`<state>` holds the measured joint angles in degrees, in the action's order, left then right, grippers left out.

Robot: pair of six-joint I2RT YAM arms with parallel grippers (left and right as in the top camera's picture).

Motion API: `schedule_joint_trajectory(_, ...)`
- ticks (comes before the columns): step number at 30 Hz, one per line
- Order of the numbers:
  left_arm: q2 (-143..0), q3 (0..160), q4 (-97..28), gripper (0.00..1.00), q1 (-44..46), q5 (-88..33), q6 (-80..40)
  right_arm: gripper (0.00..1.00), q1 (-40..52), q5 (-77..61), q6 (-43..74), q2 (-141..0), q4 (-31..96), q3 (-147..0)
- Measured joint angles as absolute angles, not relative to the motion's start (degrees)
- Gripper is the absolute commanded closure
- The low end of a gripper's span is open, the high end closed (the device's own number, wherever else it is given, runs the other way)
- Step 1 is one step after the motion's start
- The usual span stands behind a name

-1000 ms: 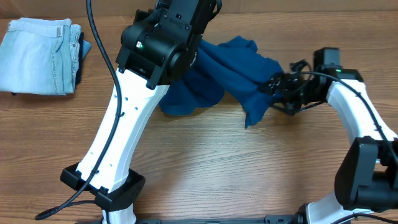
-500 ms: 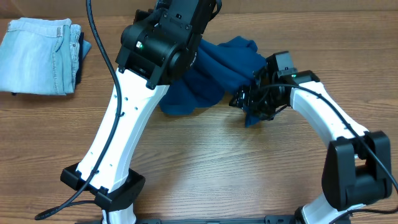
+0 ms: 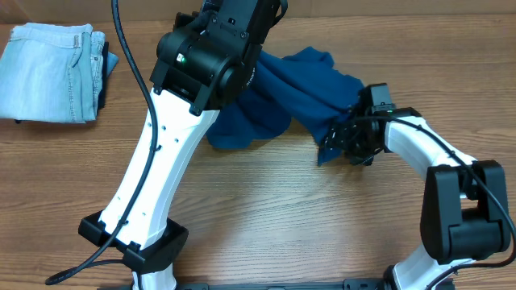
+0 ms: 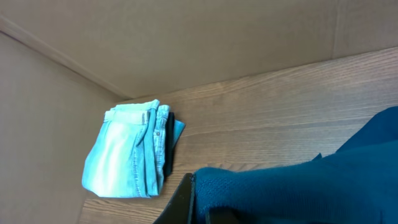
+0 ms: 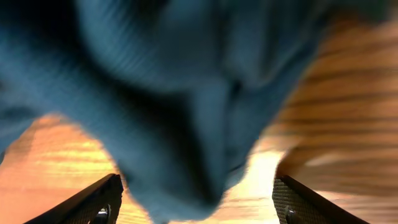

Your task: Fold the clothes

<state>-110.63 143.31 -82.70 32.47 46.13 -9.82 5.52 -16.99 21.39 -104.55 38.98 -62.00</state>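
Overhead: right claw (image 3: 345, 143) swung in to drooping corner of polo shirt (image 3: 306, 89) | jaws wide around fabric, ungripped | left claw (image 4: 202, 208) clamped on shirt | second grasp pending

The overhead view is lit evenly and brightly from above, and soft, short shadows are cast on the wooden table (image 3: 266, 209) under the polo shirt (image 3: 314, 97). In the left wrist view, everything beyond the jaws is rendered sharp under gentle light. In the right wrist view, the fabric hanging between the jaws is heavily blurred and shadowed, and the wood behind it is washed in a warm orange glow.
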Motion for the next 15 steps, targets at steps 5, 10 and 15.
schedule_joint_trajectory(5,-110.63,143.31,-82.67,0.95,32.47,46.13,-9.82,0.22,5.30,-16.10,21.34,-104.55,38.48,-62.00)
schedule_joint_trajectory(10,-110.63,143.31,-82.70,0.95,32.47,46.13,-9.82,0.22,7.31,-16.19,20.58,-104.55,39.46,-62.00)
schedule_joint_trajectory(15,-110.63,143.31,-82.70,0.95,32.47,46.13,-9.82,0.22,8.84,-15.94,19.18,-104.47,39.64,-62.00)
